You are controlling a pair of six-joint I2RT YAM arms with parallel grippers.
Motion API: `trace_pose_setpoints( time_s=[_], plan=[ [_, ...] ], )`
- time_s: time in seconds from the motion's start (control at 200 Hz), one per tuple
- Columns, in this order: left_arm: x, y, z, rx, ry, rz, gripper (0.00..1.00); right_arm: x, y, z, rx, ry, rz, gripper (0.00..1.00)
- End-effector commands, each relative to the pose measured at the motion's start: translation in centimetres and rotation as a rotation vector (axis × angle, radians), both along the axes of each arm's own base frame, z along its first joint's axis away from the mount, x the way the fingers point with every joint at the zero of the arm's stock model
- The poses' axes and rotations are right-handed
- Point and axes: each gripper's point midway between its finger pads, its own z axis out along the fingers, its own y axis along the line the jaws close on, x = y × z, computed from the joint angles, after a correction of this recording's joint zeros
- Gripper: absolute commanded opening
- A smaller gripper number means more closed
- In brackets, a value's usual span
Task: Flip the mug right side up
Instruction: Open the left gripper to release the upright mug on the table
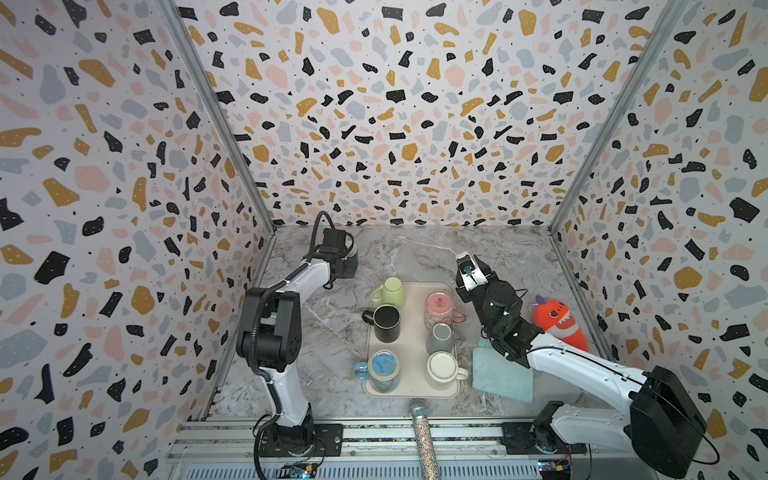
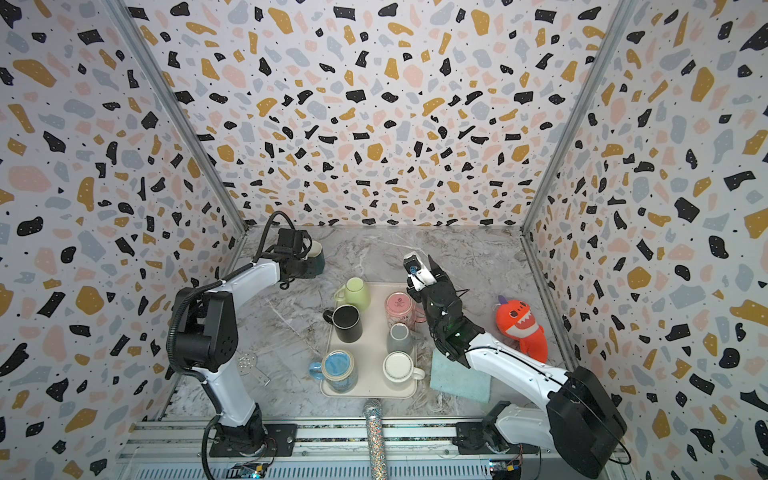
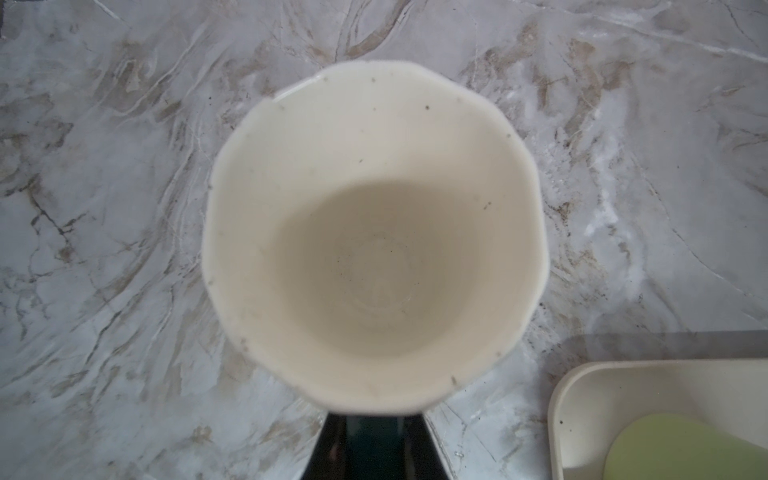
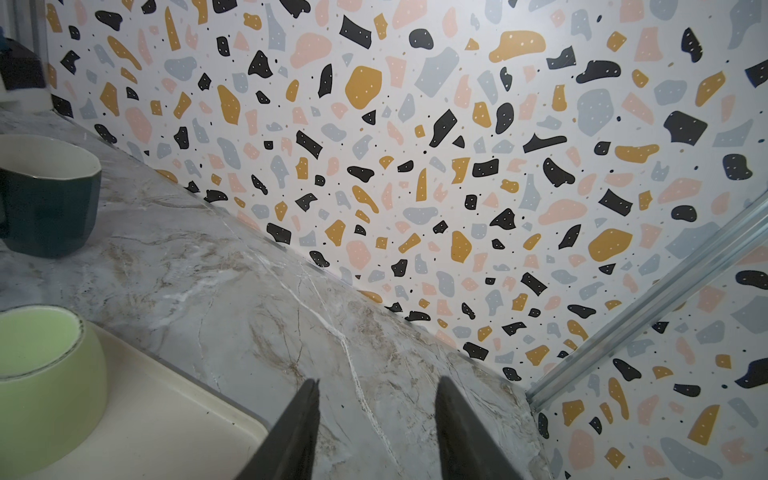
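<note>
Top views, both: mug (image 2: pixel 318 262), dark green outside and cream inside, stands left of centre on the desk (image 1: pixel 415 253). It is beyond the far left corner of the tray (image 1: pixel 411 390), mouth upward. Left gripper (image 1: pixel 340 266) sits at the mug's near side and hides most of it. Right gripper (image 1: pixel 468 261) is right of centre, raised over the tray's far right corner, carrying nothing.

Left wrist view: mug fills the centre, its empty cream interior seen straight down. At bottom centre the left gripper's dark fingers (image 3: pixel 332 453) are pressed close on a dark green part of the mug, probably the handle. Tray corner and green mug (image 3: pixel 685 449) are at lower right, near the mug but apart from it.

Right wrist view: the right gripper's fingers are partly open at bottom centre, with bare desk between them. Mug is at the left edge, upright, and its base appears to lie flat on the desk.

Step in hand, judged: letting go of the righted mug.
- Check that the base bears fully on the desk before loosening.
- Part the fingers slowly, so the handle is not tugged.
- Draw back along the handle's line, then lift. A sideways pull could tip the mug or push it toward the tray.
- Leave the right arm parked and clear.
</note>
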Motion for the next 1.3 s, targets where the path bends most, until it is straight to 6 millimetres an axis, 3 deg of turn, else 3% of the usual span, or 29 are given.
trace_pose_setpoints(
  time_s=[0.0, 0.736, 0.966, 1.297],
  plan=[
    [2.2, 0.3, 2.0, -0.001, -0.117, 0.007, 0.0, -0.3, -0.1, 0.9, 0.036, -0.015, 0.004, 0.47],
    [3.4, 0.6, 0.2, 0.015, -0.096, -0.013, 0.0, 0.1, 0.3, 0.3, 0.039, 0.008, 0.009, 0.48],
    [2.9, 0.5, -0.5, 0.012, -0.069, -0.022, 0.27, 0.1, 0.4, 0.2, 0.042, 0.011, 0.014, 0.48],
    [2.1, 0.5, -0.7, -0.004, -0.047, -0.014, 0.48, 0.1, 0.4, 0.0, 0.047, 0.015, 0.015, 0.48]
  ],
)
